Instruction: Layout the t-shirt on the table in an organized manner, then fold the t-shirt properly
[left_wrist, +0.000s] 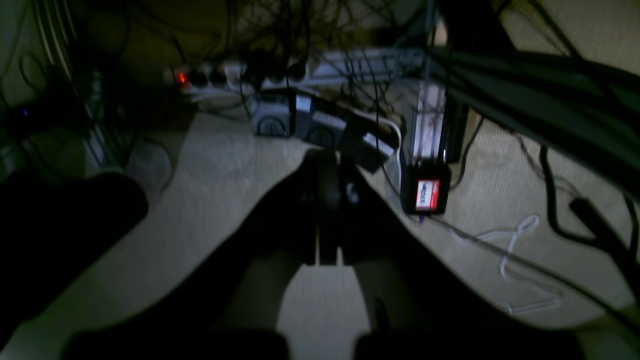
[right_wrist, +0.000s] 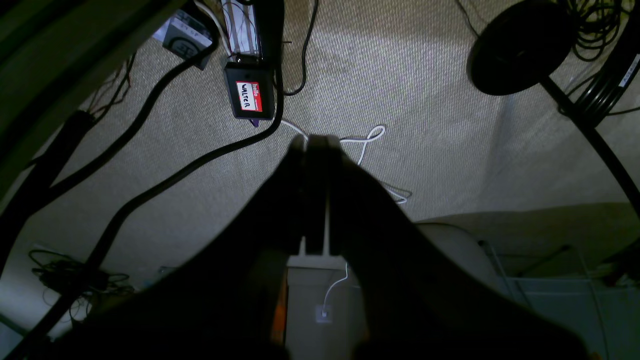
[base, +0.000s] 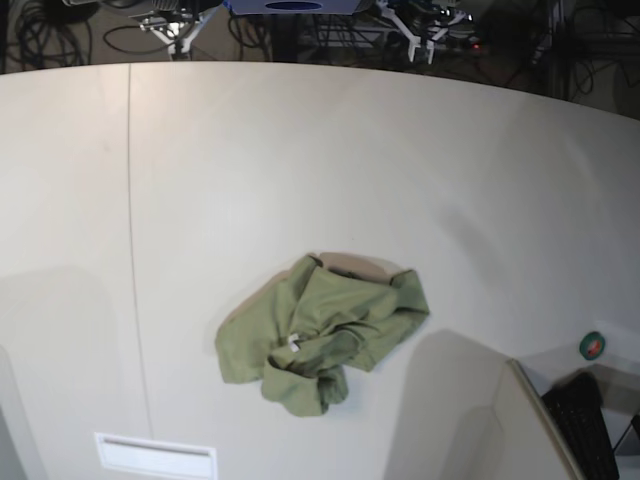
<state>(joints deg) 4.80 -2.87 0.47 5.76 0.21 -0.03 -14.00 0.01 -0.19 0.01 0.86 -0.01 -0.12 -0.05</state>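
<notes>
Shirt: the olive shirt (base: 320, 335) lies crumpled in a loose heap on the table (base: 300, 160), a little toward 5 o'clock of the table's middle in the base view; folds overlap, and a small white tag (base: 294, 343) shows near the heap's centre.
Table: off-white, curved far edge at 12 o'clock, one thin dark seam (base: 131, 240) running from 12 to 6 o'clock on the 9 o'clock side, well apart from the shirt.
Label: a white rectangular label (base: 155, 456) sits at about 7 o'clock of the shirt, near the lower edge, apart from the cloth.
Left hand (left_wrist: 327, 220): seen in its wrist view and at the top edge of the base view, dark, jaws pressed together with nothing between them; it hangs over carpet and cables, not over the table.
Right hand (right_wrist: 316, 190): seen in its wrist view and at the top edge of the base view, jaws closed together and empty, above beige carpet.
Floor: a black box with a red-and-white sticker (right_wrist: 249, 96) lies at 11 o'clock of the right hand; a thin white cable (right_wrist: 372, 136) loops just beyond its tips.
Arms: both show at the top edge of the base view.
</notes>
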